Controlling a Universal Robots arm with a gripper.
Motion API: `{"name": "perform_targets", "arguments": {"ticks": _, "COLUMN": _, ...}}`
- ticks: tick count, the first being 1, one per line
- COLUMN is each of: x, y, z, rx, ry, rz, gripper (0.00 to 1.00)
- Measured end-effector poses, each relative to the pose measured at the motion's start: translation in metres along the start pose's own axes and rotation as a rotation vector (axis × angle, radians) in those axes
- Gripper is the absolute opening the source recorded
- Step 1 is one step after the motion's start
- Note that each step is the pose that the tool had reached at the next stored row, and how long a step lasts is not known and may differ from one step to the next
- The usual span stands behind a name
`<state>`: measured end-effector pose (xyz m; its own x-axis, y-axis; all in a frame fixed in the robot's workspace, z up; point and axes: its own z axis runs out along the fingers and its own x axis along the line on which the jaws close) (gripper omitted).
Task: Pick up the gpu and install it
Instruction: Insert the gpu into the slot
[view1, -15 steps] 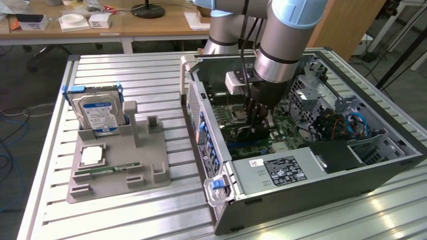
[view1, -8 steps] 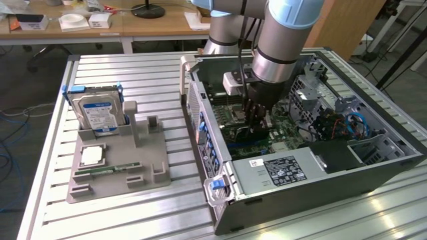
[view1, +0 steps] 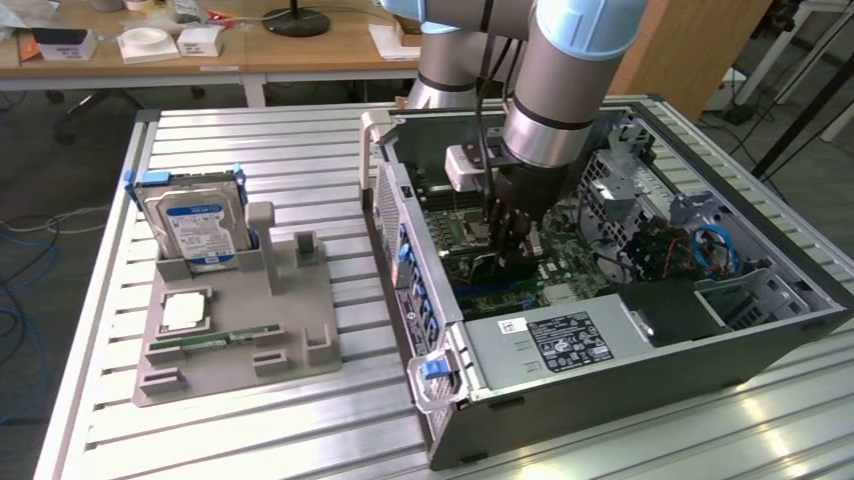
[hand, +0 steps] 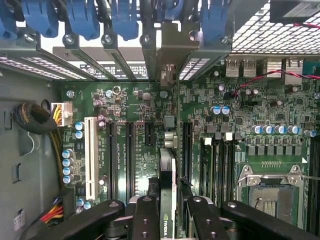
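Gpu edge-on in a motherboard slot, gripper opening to let go.
Blue latches on case wall, white slot and cable bundle nearby; hard drive on grey holder outside.

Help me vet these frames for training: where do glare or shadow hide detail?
Exterior view: glare streaks the table slats, and the arm shades the inside of the case around the gpu. Wrist view: light through the rear slot openings washes them out; a glare spot sits on the motherboard.
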<state>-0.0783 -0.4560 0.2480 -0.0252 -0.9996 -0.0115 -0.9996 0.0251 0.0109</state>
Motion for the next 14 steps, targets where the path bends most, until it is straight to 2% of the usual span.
{"name": "perform_targets", "arguments": {"ticks": 3, "x": -0.0003, "y": -0.0001, "z": -0.001, "rx": 0.0007, "ry": -0.0015, "rz": 0.0, "gripper": 0.26}}
{"name": "perform_targets", "arguments": {"ticks": 7, "x": -0.0011, "y": -0.0001, "z": -0.0048, "rx": 0.0003, "ry": 0.0035, "rz": 0.0, "gripper": 0.26}}
{"name": "perform_targets", "arguments": {"ticks": 14, "x": -0.0012, "y": 0.0, "z": -0.0051, "rx": 0.0003, "ry": 0.0039, "rz": 0.0, "gripper": 0.26}}
